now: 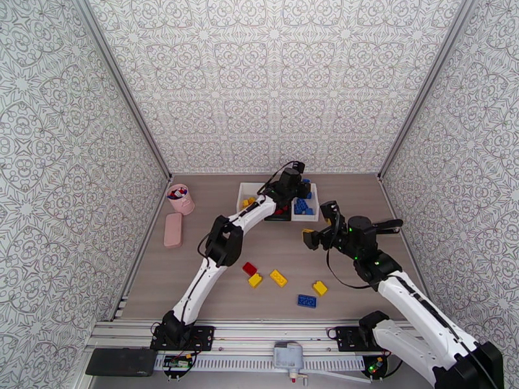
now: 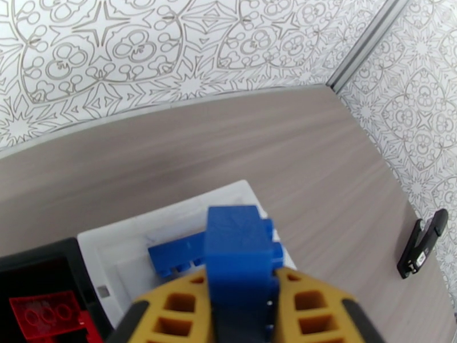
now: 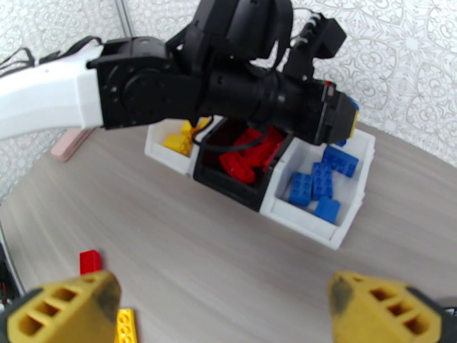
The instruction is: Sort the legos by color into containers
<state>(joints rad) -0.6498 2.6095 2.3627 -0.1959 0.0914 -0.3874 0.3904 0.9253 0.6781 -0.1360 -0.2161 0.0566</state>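
Five loose legos lie on the table (image 1: 162,280) nearest the arm bases: one blue lego (image 1: 307,301), three yellow legos (image 1: 278,277) and one red lego (image 1: 249,268), the red just beside a yellow, the others apart. Beyond them the right gripper (image 3: 225,307) hangs over bare tabletop, its yellow fingers (image 3: 68,307) spread wide with nothing between them. Off to the left a flat pink case (image 1: 172,229) lies near a pink cup (image 1: 180,198), whose contents are too small to tell.

At the far side three bins stand touching in a row. The left white bin (image 3: 165,150) holds yellow bricks, at least two, partly hidden by the arm. The black bin (image 3: 228,187) in the middle holds several red bricks, too overlapped to count. The right white bin (image 3: 320,227) holds at least four blue bricks. Above that bin the left gripper (image 2: 240,284) is clamped on a held blue lego (image 2: 237,247).
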